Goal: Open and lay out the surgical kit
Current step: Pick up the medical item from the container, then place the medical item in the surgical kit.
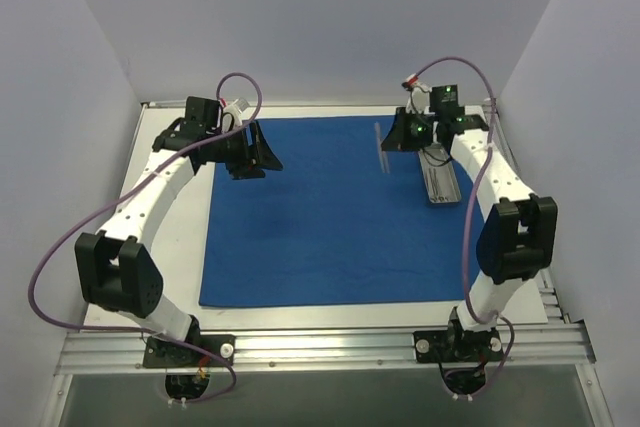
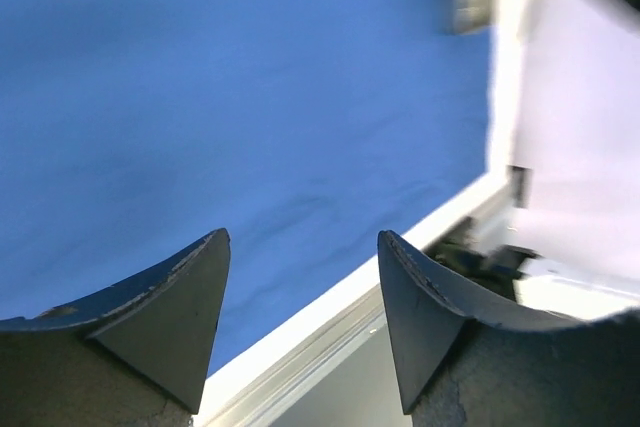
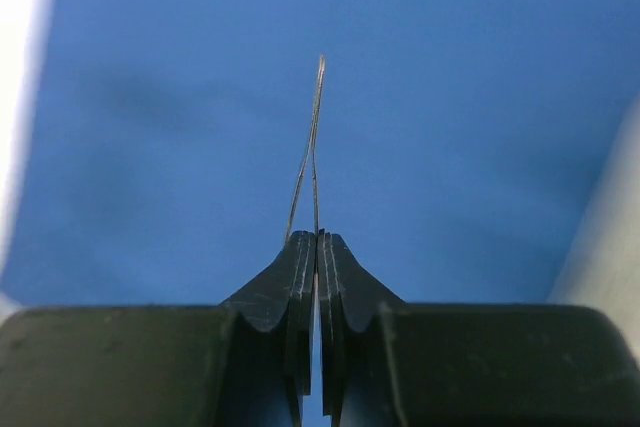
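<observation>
Along the near edge of the white tabletop [image 1: 180,237], the two arm bases are bolted to a ribbed aluminium rail [image 1: 320,347]. The left base is near the near-left corner and the right base near the near-right corner.

The royal-blue rectangular cloth wrap [image 1: 330,237] lies just beyond the rail. It is opened out flat and covers most of the tabletop from close to the near edge to close to the far edge. A strip of bare table shows along the left edge.

A grey, oblong, metal-looking piece [image 1: 440,182] rests on the cloth near the right edge of the tabletop, beneath the right arm. What it is cannot be made out.

The left gripper [image 1: 255,159] is toward the far-left corner, above the corner region of the cloth. In the left wrist view its two dark fingers [image 2: 190,297] stand well apart with nothing between them. Blue cloth [image 2: 200,97] and the white table border lie below.

The right gripper [image 1: 393,139] is toward the far-right corner, over the cloth. In the right wrist view its fingertips [image 3: 300,267] are pressed together on the thin silver tweezers [image 3: 312,157]. The two blades run forward from the pads and meet at a fine tip, with blue cloth [image 3: 450,97] behind them. From above, the tweezers [image 1: 382,152] appear as a pale sliver just left of the gripper. Whether the tip touches the cloth cannot be told.
</observation>
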Tool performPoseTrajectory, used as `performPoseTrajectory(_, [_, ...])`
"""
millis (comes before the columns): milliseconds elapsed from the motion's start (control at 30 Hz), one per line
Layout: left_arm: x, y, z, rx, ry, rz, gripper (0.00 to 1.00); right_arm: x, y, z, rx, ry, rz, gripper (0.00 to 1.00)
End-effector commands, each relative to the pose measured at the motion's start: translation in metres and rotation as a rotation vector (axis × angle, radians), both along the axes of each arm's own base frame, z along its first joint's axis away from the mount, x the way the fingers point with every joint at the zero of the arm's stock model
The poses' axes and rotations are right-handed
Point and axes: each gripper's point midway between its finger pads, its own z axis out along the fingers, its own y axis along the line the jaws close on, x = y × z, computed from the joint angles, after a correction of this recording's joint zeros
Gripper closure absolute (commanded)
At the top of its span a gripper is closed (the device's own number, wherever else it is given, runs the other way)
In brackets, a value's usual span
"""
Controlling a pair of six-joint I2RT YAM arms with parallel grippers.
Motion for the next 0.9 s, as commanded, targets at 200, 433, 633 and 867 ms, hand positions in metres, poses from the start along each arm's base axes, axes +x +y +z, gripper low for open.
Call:
performPoseTrajectory(200, [-0.019,-0.054,0.1,-0.377,-0.293,-0.226,0.37,-0.105,0.166,0.105,0.82,-0.09,0.594,1.0])
performPoseTrajectory(433, [-0.023,-0.063,0.115,-0.505,-0.324,-0.229,0.43,-0.157,0.176,0.165,1.237,-0.118,0.784,1.0])
performPoseTrajectory(633, [-0.023,-0.064,0.118,-0.542,-0.339,-0.202,0.43,-0.181,0.199,0.178,1.242,-0.137,0.89,1.0])
performPoseTrajectory(867, [-0.014,-0.063,0.104,-0.55,-0.278,-0.134,0.46,-0.185,0.205,0.174,1.217,-0.138,0.898,1.0])
